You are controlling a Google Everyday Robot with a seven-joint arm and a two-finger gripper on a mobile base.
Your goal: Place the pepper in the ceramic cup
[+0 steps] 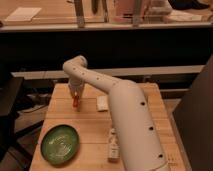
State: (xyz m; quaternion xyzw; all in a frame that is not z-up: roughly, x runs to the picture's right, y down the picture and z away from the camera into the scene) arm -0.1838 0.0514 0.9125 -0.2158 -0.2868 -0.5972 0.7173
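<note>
My gripper (75,95) hangs at the end of the white arm over the far left part of the wooden table (90,125). It is shut on the pepper (76,103), a small red-orange piece that points down from the fingers just above the tabletop. The ceramic cup does not show in this view; it is hidden or out of view.
A flat white block (102,103) lies right of the gripper. A green plate (60,144) sits at the front left. A pale labelled bottle (114,145) lies by my arm at the front. My bulky arm (130,125) covers the table's right half. A dark chair (10,110) stands at the left.
</note>
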